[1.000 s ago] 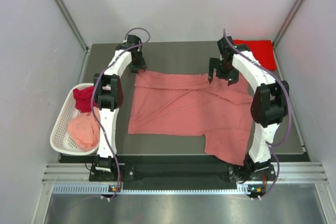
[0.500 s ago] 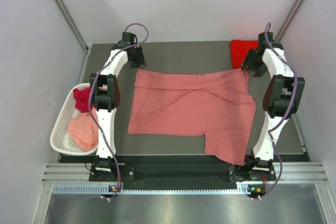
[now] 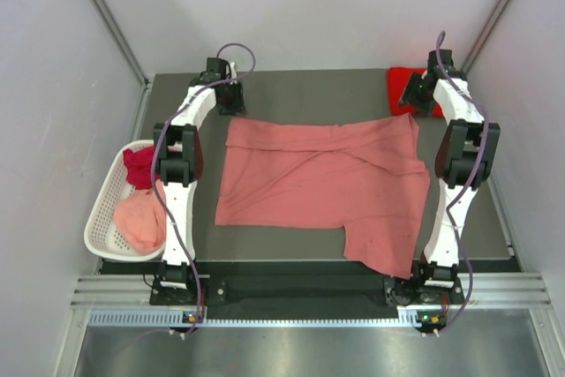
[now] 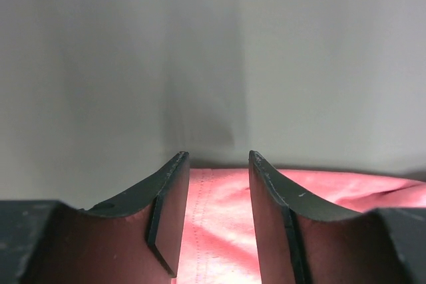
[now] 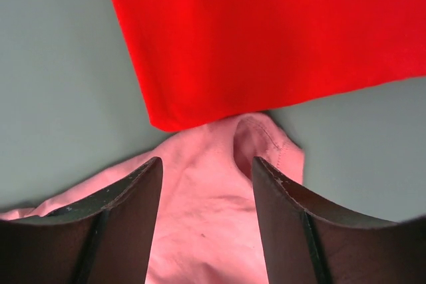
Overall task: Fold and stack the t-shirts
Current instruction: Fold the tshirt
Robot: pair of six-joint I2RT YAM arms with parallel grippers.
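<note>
- The salmon pink t-shirt (image 3: 309, 178) is the biggest thing here. It lies spread out in the middle of the worktop (image 3: 291, 84). One part of it reaches down to the near right edge. It looks like it is not folded yet, so I think this is the shirt being worked on.
- The white basket (image 3: 97, 209) sits at the left side of the worktop. It holds two shirts in loose lumps, so they have yet to be folded.
- The pale pink t-shirt (image 3: 141, 218) is in the near end of the basket. The dark crimson t-shirt (image 3: 139, 165) is in the far end.
- The bright red t-shirt (image 3: 399, 86) lies flat and neat in the far right corner. It looks folded, so one of four seems done, and the stack starts there.
- The right gripper (image 5: 206, 164) is partly open. It hangs over the far right corner of the salmon pink t-shirt, just beside the red one, and grips nothing.
- The left gripper (image 4: 218, 157) is partly open too, at the far left corner of that shirt, with nothing in it.
- The right arm covers part of the red t-shirt from above.
- The left wrist view shows mostly bare worktop, so I cannot tell if that gripper touches the cloth.
</note>
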